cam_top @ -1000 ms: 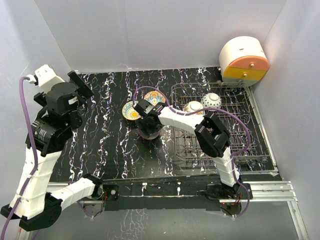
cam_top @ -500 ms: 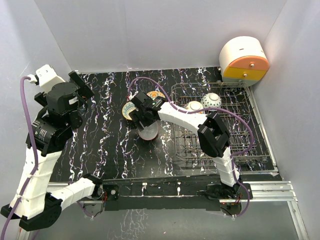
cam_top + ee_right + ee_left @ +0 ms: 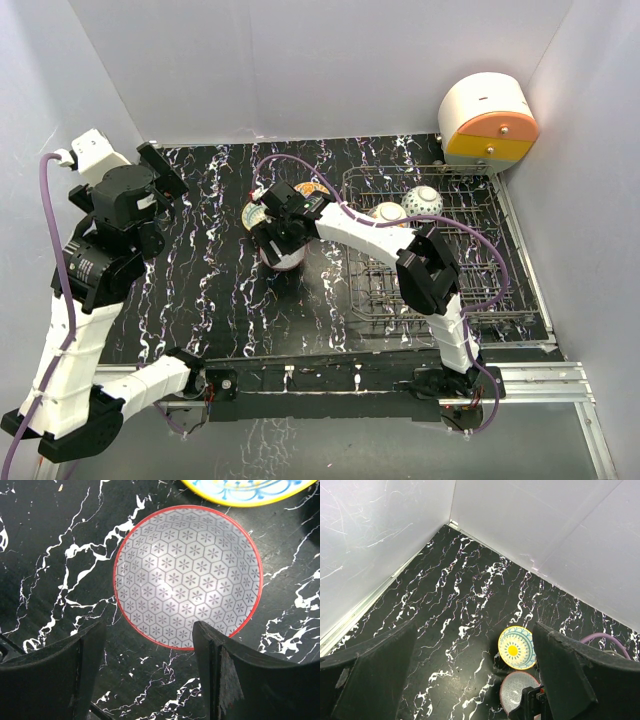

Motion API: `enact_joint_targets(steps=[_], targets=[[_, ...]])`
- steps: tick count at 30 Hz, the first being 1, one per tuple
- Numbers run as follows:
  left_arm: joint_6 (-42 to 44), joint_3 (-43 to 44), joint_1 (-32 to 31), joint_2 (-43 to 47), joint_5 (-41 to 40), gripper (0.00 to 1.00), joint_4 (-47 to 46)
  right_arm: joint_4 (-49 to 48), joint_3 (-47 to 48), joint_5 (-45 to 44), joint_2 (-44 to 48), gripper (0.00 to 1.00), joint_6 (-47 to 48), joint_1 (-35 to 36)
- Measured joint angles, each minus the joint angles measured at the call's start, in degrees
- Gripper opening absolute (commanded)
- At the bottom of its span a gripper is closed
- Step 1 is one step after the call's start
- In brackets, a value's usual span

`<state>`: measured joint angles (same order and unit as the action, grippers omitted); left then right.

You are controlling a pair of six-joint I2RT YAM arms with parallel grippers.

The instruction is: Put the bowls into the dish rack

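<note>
While two small round ceramic bowls, a pale orange-marked bowl (image 3: 385, 213) and a white dotted bowl (image 3: 422, 201), already sit among the tines of the rectangular dark wire dish rack (image 3: 510, 230) at the right of the overhead view, three more lie on the black white-veined table (image 3: 200, 270) left of it. By that count the job looks under half done.

Those three are a yellow sun-patterned bowl (image 3: 257, 215), an orange floral bowl (image 3: 310, 190) and a red-rimmed grey hexagon-patterned bowl (image 3: 187, 577), all mouth up near the frame's centre.

The right gripper (image 3: 148, 645) hangs directly over the grey bowl with its fingers spread and nothing between them. In its wrist view the bowl fills the middle, and its lower rim reaches down just between the two fingertips; I cannot tell whether either touches it. The yellow bowl's edge shows along the top, just beside the grey one.

The left gripper (image 3: 475, 630), jaws wide and empty, is high at the overhead view's left, well apart from every bowl.
</note>
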<state>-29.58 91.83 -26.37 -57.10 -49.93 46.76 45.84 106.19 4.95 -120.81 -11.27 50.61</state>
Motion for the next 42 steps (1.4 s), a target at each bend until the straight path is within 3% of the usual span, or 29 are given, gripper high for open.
enact_joint_targets(steps=[13, 24, 25, 31, 33, 37, 42], targets=[[0.0, 0.0, 0.0, 0.4, 0.0, 0.95, 0.0, 0.0, 1.5, 4.1, -0.5, 0.72, 1.3, 0.5], [0.6, 0.1, 0.0, 0.7, 0.0, 0.95, 0.2, -0.9, 2.1, 1.0, -7.6, 0.66, 5.4, 3.3], [0.7, 0.1, 0.0, 0.6, 0.0, 0.95, 0.2, -1.0, 2.1, 0.6, -8.0, 0.63, 5.5, 3.5], [1.2, 0.2, 0.0, 0.6, -0.2, 0.95, 0.2, -2.5, 1.6, -3.8, -8.0, 0.22, 6.7, 3.8], [1.3, 0.2, 0.0, 0.5, -0.2, 0.95, 0.2, -3.1, 1.7, -5.3, -8.0, 0.12, 7.2, 3.8], [1.3, 0.2, 0.0, 0.2, -0.2, 0.95, 0.2, -4.5, 1.3, -8.4, -6.1, 0.08, 8.2, 3.8], [1.2, 0.2, 0.0, 0.0, -0.2, 0.95, 0.2, -5.4, -1.4, -4.7, -4.0, 0.08, 8.4, 3.3]])
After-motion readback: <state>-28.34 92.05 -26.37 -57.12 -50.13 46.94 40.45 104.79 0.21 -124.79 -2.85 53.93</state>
